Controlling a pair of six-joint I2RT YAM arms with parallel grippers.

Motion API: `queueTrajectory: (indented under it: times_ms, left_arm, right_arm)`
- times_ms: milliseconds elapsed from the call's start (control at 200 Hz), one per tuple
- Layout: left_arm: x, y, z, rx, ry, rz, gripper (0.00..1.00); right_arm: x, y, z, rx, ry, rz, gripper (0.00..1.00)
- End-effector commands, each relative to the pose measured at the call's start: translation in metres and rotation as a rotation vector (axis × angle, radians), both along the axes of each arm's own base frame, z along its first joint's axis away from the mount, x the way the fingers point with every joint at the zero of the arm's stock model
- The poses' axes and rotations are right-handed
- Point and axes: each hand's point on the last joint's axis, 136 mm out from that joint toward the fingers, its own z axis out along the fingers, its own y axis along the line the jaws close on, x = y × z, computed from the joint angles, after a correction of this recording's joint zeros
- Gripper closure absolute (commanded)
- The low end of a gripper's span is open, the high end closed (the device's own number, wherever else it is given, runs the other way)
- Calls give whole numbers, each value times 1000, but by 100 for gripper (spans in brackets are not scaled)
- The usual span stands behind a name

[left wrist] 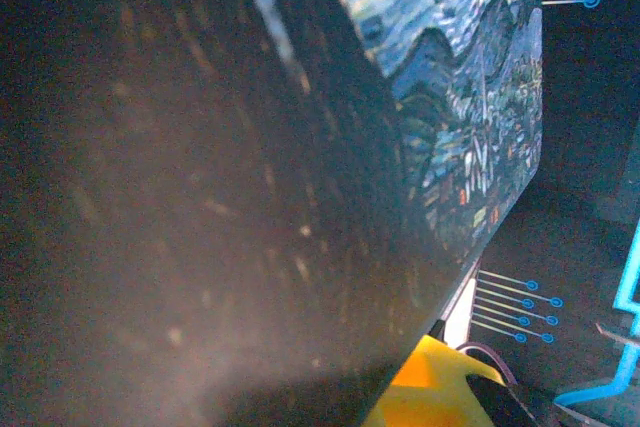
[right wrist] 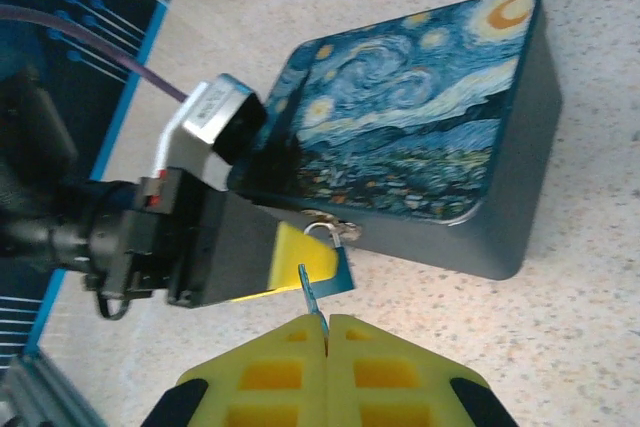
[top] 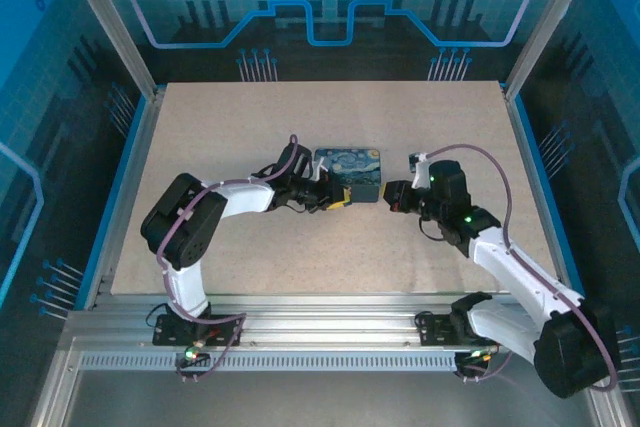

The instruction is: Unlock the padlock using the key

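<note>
Speckled beige tabletop carries the scene: the left gripper, pressed together, seemingly pinches the small blue padlock on the front hasp of the rectangular blue-and-yellow night-sky tin box, whose lid is down, contents hidden. Just off the box's front, the right gripper pinches the thin grey metal key: stiff, light, probably slippery, best gripped flat across its head.
</note>
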Motion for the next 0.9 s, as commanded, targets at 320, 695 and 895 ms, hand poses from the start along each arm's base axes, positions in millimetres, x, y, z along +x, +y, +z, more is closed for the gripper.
queueTrajectory:
  times_ms: [320, 695, 895]
  left_arm:
    - [1, 2, 7, -50, 20, 0, 100]
    - [2, 0, 7, -67, 25, 0, 100]
    - [2, 1, 10, -73, 20, -1, 100]
  right_arm:
    - [-28, 19, 25, 192, -35, 15, 100]
    - [-39, 26, -5, 328, 8, -121, 100]
    - [-33, 21, -28, 400, 50, -224, 100]
